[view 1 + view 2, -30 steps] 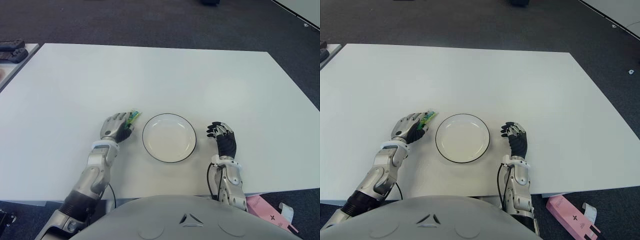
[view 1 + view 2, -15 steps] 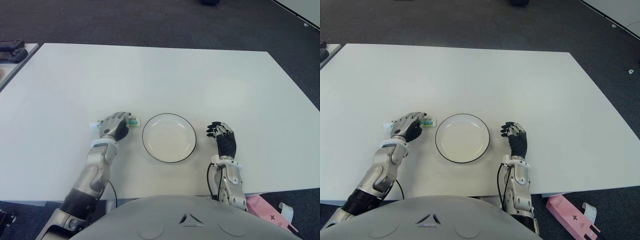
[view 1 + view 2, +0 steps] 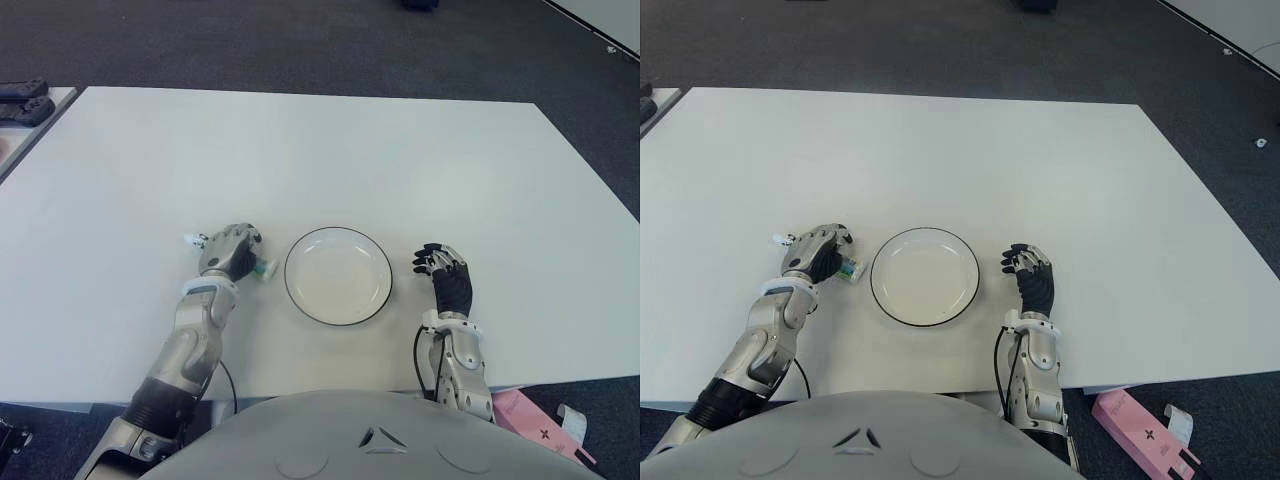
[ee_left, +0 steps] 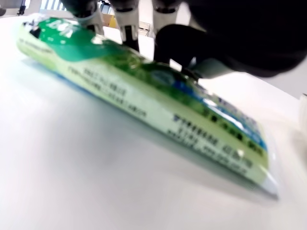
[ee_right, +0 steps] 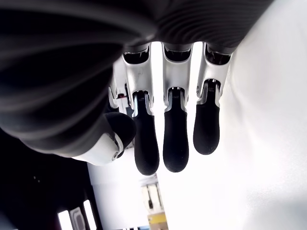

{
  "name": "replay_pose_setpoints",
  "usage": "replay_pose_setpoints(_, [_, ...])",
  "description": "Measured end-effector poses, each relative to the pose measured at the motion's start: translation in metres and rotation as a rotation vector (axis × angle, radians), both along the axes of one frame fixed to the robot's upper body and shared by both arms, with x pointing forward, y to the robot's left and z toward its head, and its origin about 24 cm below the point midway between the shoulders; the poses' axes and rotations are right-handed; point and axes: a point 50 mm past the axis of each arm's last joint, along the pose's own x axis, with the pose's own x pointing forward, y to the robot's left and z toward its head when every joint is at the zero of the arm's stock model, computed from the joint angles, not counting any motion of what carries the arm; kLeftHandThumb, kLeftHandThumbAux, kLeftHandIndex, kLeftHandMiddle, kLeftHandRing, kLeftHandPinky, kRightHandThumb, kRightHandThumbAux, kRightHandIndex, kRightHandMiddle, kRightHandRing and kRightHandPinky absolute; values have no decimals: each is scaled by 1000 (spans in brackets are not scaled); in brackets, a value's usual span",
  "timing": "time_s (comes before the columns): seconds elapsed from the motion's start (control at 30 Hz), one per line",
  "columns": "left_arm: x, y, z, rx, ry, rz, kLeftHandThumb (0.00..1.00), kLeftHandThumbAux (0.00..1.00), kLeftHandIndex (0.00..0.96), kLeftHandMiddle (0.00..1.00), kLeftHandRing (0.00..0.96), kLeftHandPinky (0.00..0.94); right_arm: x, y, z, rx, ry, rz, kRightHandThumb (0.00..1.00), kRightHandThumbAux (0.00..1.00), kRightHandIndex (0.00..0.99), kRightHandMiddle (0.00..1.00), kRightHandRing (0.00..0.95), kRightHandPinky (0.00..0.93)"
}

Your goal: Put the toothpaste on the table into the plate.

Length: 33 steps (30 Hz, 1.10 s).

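Toothpaste: green-and-white soft tube with printed lettering (image 4: pixel 144 96), lying flat on the table under the left hand, just left of the plate and outside it. In the eye views only its two ends show past the hand: a white end on the side away from the plate and a greenish end on the plate side, close to the rim.

Plate: round white shallow dish with a thin dark rim (image 3: pixel 338 230), standing on the table between the two hands, nothing lying in it.

Table: wide white rectangular top (image 3: pixel 320 150), bare over most of its surface.

Left hand: silver-and-black multi-fingered hand (image 3: pixel 229 250), at the table just left of the plate, palm down over the tube. Fingers resting over the toothpaste, still mostly spread and not closed around it; the left wrist view shows fingertips (image 4: pixel 125 24) pressing on the tube's upper side while the tube lies against the tabletop.

Right hand: black-fingered hand on a silver wrist (image 3: pixel 444 270), showing just right of the plate, apart from its rim. Fingers (image 5: pixel 175 139) loosely extended side by side, holding nothing.

Floor: dark grey carpet (image 3: pixel 300 40) beyond the far table edge.

Box: pink flat carton (image 3: pixel 1140 425) on the floor near the table's near right corner.
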Motion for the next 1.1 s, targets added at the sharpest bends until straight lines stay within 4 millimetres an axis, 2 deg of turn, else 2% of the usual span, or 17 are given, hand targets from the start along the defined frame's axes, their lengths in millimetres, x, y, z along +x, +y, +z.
replay_pose_setpoints(0.1, [0,1,0,-11,-1,8,964,619,397,457,516,537,0,0,0,0,0,0,709,724,429,531,530,526])
replay_pose_setpoints(0.2, [0,2,1,-18,-1,12,952,639,392,468,526,569,0,0,0,0,-2,0,708,724,429,532,530,529])
replay_pose_setpoints(0.57, [0,4,2,-52,-1,32,951,642,401,507,536,626,0,0,1,0,-3,0,708,723,430,543,534,532])
replay_pose_setpoints(1.1, [-2,6,3,-78,-16,49,953,641,408,514,539,646,0,0,0,-3,1,1,709,724,429,537,532,531])
